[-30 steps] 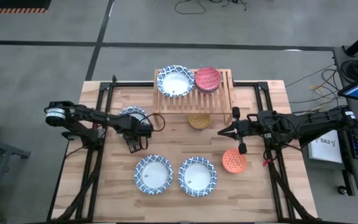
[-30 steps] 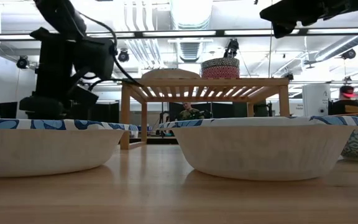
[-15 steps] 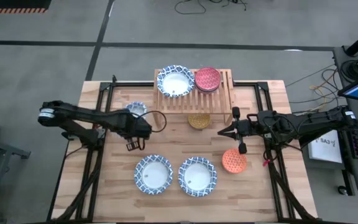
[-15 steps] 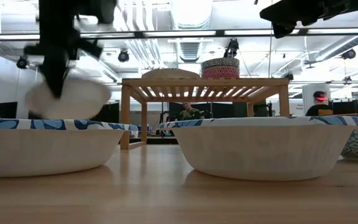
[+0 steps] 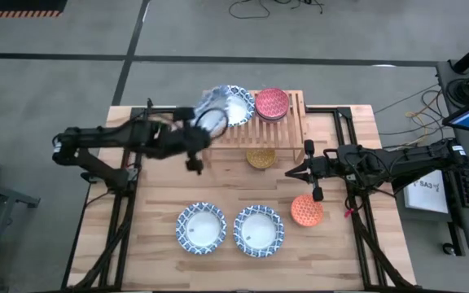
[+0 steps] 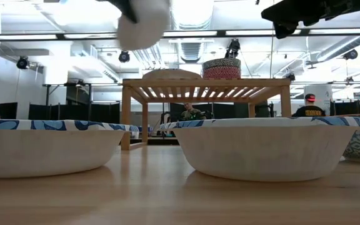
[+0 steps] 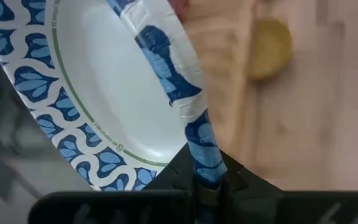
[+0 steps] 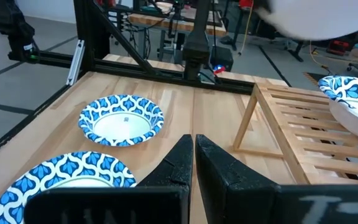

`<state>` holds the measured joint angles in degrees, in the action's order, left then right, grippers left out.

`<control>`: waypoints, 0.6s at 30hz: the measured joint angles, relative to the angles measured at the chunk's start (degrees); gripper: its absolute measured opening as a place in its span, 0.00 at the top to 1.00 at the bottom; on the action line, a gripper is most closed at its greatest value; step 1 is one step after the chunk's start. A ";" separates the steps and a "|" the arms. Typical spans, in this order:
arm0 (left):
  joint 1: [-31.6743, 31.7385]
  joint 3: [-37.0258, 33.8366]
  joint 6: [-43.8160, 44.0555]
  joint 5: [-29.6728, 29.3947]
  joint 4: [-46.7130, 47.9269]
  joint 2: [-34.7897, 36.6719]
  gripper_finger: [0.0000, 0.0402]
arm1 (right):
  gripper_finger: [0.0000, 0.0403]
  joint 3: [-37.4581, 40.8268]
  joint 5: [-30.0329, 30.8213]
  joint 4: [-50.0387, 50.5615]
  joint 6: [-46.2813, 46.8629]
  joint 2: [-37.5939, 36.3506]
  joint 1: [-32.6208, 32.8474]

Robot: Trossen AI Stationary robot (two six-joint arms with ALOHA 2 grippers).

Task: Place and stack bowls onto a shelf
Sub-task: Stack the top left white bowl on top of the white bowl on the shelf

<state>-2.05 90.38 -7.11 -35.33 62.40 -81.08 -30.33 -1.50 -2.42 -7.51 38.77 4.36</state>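
— Bowls first: where is the one being carried?

— A blue-and-white patterned bowl (image 5: 211,119) hangs in the air at the left front corner of the wooden shelf (image 5: 287,126), blurred in the overhead view. The left end effector (image 5: 195,138) is clamped on its rim — the wrist camera shows the patterned edge (image 7: 185,106) pinched between the closed fingers, with the white centre turned toward the lens.

— And on the shelf itself?

— Another blue-and-white bowl (image 5: 233,106) sits on the left part of the slatted top, partly overlapped by the carried one as seen from above. A pink-red bowl (image 5: 272,103) stands just beside it to the right. A mustard yellow bowl (image 5: 260,157) lies on the worktop (image 5: 348,244) at the shelf's front edge, partly beneath it.

— The rest of the bowls?

— Two more blue-and-white ones, the left bowl (image 5: 201,228) and the right bowl (image 5: 258,230), sit side by side near the front of the worktop. An orange bowl (image 5: 306,210) lies to their right.

— What about the right arm?

— The right end effector (image 5: 290,172) hovers to the right of the yellow bowl and above the orange one, fingers pressed together, holding nothing.
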 joint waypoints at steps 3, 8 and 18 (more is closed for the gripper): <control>4.21 3.75 -9.18 -0.15 -2.89 -3.02 1.00 | 0.98 0.00 -0.01 -0.02 0.34 0.00 0.00; 11.26 8.69 -13.19 0.21 -0.51 -8.12 1.00 | 0.98 0.02 0.00 0.00 0.42 0.00 0.00; 18.30 12.47 -14.96 4.85 -1.30 -16.49 1.00 | 0.98 0.02 -0.01 0.04 0.38 0.00 0.00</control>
<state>16.25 102.85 -22.07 -30.48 61.10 -97.57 -30.30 -1.50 -2.38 -7.13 38.77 4.36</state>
